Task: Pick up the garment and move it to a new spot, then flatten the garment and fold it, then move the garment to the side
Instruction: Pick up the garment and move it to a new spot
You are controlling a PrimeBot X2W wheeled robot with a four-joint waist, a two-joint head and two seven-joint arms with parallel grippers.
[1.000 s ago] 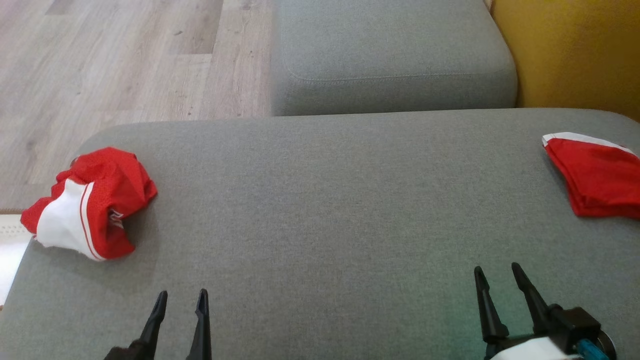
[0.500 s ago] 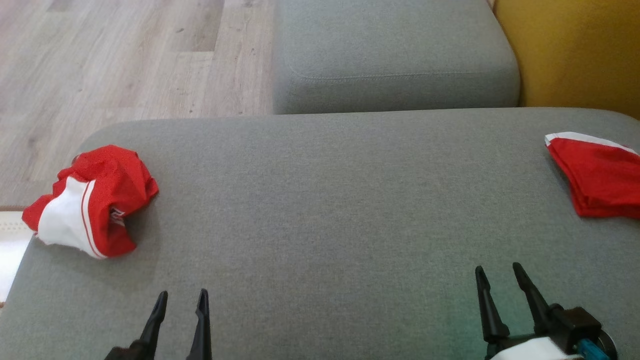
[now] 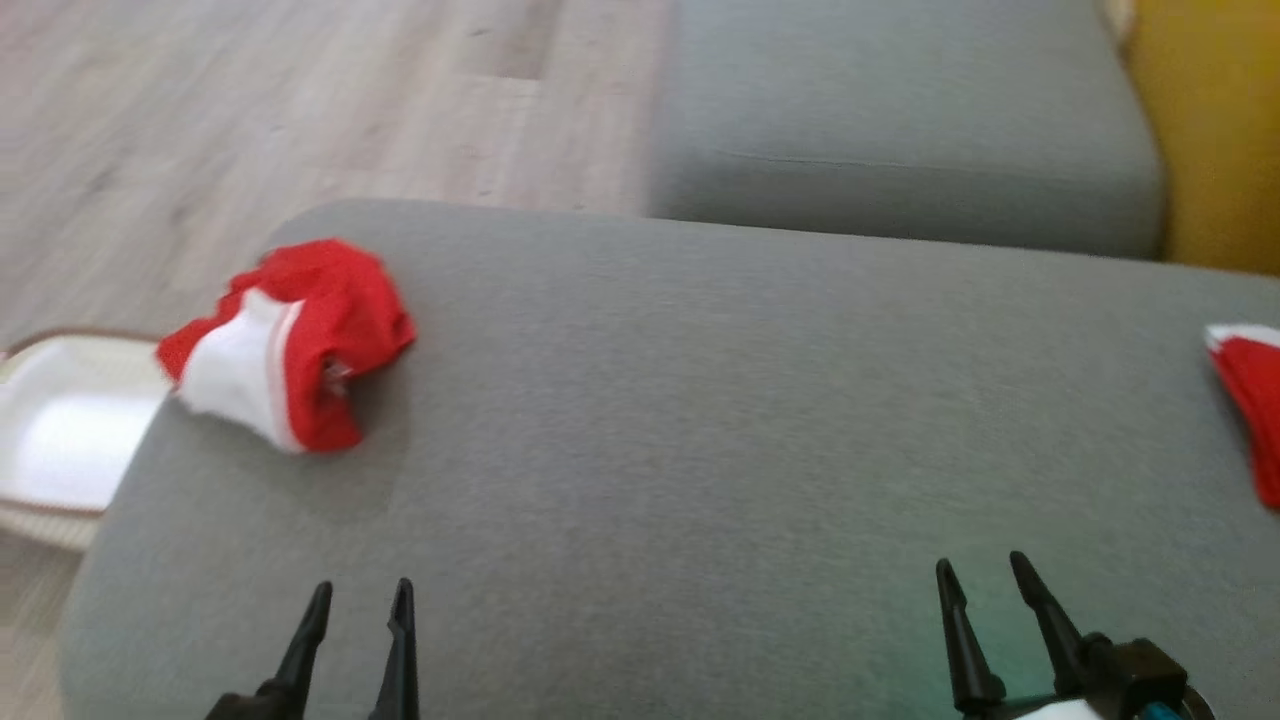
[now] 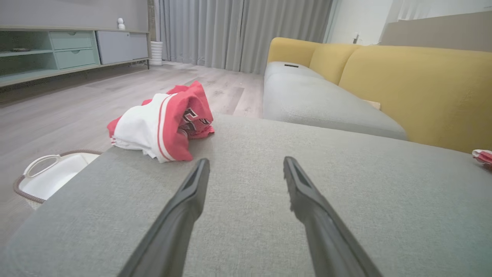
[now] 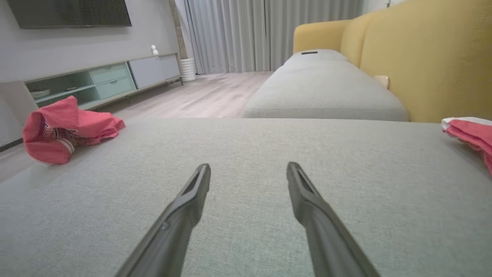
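Observation:
A crumpled red and white garment [image 3: 290, 345] lies near the far left corner of the grey cushion [image 3: 700, 420]; it also shows in the left wrist view [image 4: 163, 121] and the right wrist view [image 5: 61, 129]. My left gripper [image 3: 360, 595] stands open at the lower left, well short of it, nothing between its fingers [image 4: 192, 192]. My right gripper [image 3: 982, 570] is open at the lower right over bare cushion, empty too [image 5: 248, 169].
A folded red garment [image 3: 1250, 400] lies at the cushion's right edge. A white basket [image 3: 60, 430] stands on the wooden floor left of the cushion. Beyond lie a second grey cushion [image 3: 900, 130] and the yellow sofa back [image 3: 1215, 120].
The whole picture has slid to the right and turned slightly, so the camera has swung left; the basket has come into view. Both grippers stay open and the garments lie as before.

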